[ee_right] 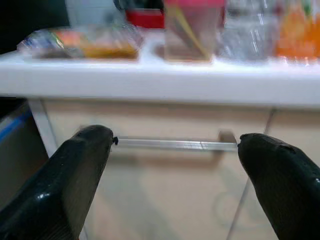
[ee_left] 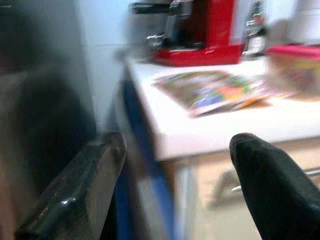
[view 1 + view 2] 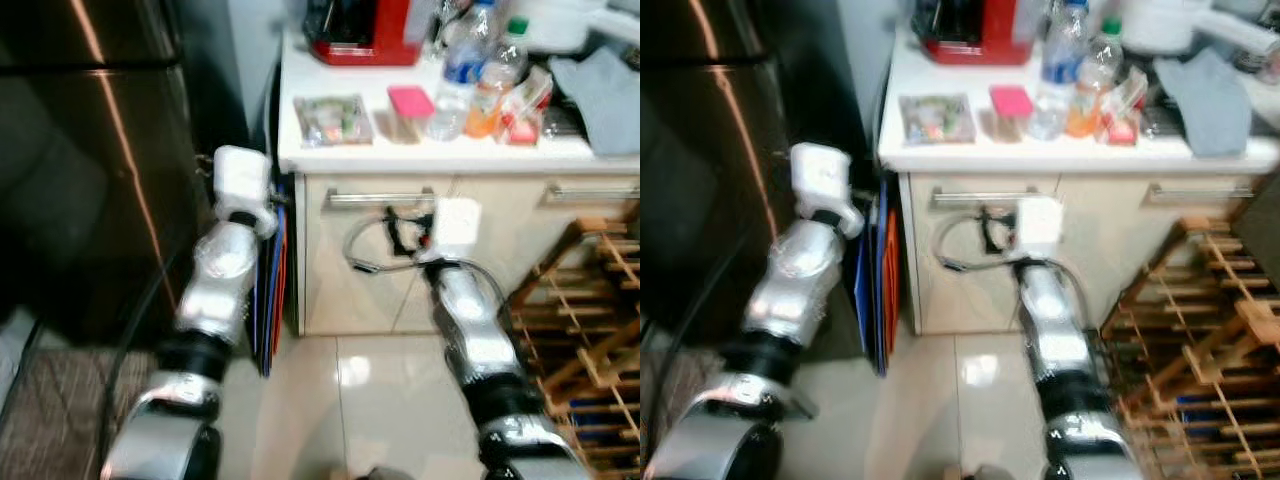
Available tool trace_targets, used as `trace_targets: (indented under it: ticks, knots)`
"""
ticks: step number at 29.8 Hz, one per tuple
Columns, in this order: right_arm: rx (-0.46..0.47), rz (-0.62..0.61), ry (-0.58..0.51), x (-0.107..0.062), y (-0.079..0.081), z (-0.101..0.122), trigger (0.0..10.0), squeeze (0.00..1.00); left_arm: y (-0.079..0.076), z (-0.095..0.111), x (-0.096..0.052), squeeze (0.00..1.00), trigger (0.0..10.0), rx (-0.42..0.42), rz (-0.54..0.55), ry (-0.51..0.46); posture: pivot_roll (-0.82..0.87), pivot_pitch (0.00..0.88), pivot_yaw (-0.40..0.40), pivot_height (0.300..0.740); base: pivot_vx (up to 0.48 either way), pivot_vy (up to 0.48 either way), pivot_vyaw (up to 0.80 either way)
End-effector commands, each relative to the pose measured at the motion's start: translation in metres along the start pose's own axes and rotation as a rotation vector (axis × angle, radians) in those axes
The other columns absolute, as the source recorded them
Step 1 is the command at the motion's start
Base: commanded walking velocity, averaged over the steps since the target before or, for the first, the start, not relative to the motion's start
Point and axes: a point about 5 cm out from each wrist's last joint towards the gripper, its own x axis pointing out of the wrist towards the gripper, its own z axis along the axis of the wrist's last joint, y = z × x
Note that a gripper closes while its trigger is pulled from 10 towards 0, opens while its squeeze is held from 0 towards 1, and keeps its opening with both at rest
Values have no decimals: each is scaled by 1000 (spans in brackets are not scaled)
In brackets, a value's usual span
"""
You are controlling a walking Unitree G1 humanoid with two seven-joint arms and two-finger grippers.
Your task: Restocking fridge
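Note:
The dark fridge [image 3: 90, 170] stands shut on the left. On the white counter [image 3: 440, 155] to its right lie a clear pack of mixed food [image 3: 332, 118], a pink-lidded tub [image 3: 410, 108], a water bottle [image 3: 462, 70] and an orange drink bottle [image 3: 488, 92]. My left gripper [image 2: 177, 145] is open and empty, raised by the counter's left corner beside the fridge. My right gripper [image 1: 177, 140] is open and empty too, held in front of the drawer handle [image 1: 175, 145] below the counter top.
A red coffee machine [image 3: 365, 30] sits further back on the counter, and a grey cloth lies at its right. Blue and orange boards [image 3: 272, 280] stand in the gap between fridge and cabinet. A wooden rack [image 3: 600, 300] stands at the right. The floor is pale tile [image 3: 370, 400].

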Motion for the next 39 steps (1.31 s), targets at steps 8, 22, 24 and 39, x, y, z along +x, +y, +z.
trace_targets:
  ticks: [8, 22, 24, 39]
  knots:
    - [-35, 6, 133, -44, -21, -31, 10000, 0, 22, -53, -75, 0, 10000, -35, -29, 258, -77, 0, 10, 740, 0, 0, 0]
    - [-41, 41, 100, -29, -8, -17, 10000, 0, 3, -17, -38, 0, 10000, -21, -12, 101, -98, 0, 17, 740, 267, -311, 0]
    - [-42, 42, 100, -29, -8, -17, 10000, 0, 3, -15, -37, 0, 10000, -24, -8, 93, -98, 0, 15, 740, 0, 0, 0]
    - [-16, 39, 70, -24, -2, -11, 10000, 0, -1, 21, -21, 0, 10000, 23, -58, -81, -103, 0, 21, 740, 384, 0, 0]
